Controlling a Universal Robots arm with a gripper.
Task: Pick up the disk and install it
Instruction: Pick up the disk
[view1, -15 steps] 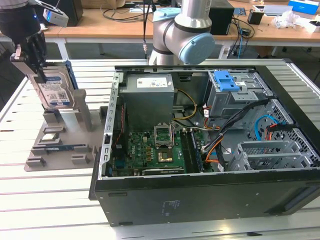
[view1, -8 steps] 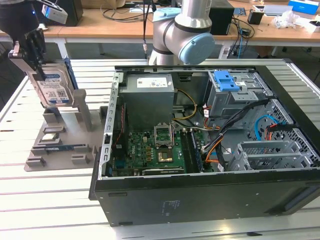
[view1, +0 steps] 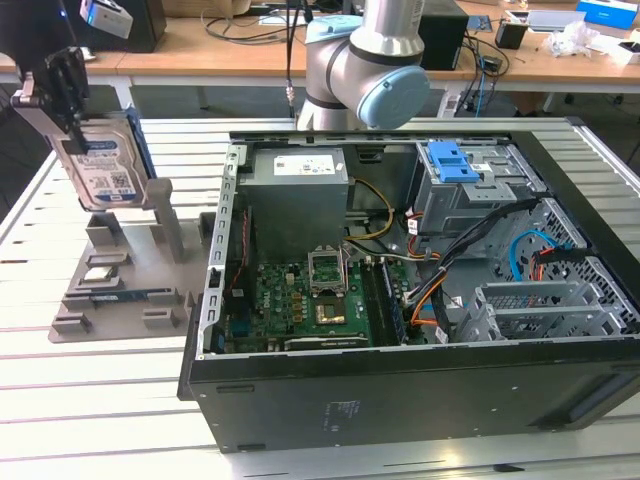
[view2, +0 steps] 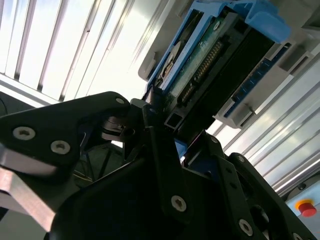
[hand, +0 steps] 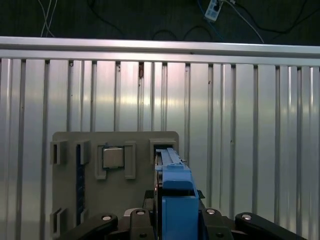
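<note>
The disk (view1: 105, 170) is a silver drive with a white-and-blue label and a blue side bracket. It stands upright at the exterior view's upper left, just over the uprights of the grey stand (view1: 130, 285). My gripper (view1: 72, 128) comes down on it from above and is shut on its top edge. In the first wrist view the disk (hand: 175, 195) runs edge-on between my black fingers (hand: 137, 215), above the stand's slot. The second wrist view shows the disk's green circuit board (view2: 207, 57) clamped in my gripper (view2: 160, 120). Whether the disk still rests in the slot is unclear.
An open computer case (view1: 400, 400) lies at the exterior view's right, with a grey drive cage and blue latch (view1: 452, 160) at its far corner. The stand also carries a small silver chip (view1: 97, 274) and a memory stick (view1: 122, 296). The arm's base (view1: 365, 70) stands behind the case.
</note>
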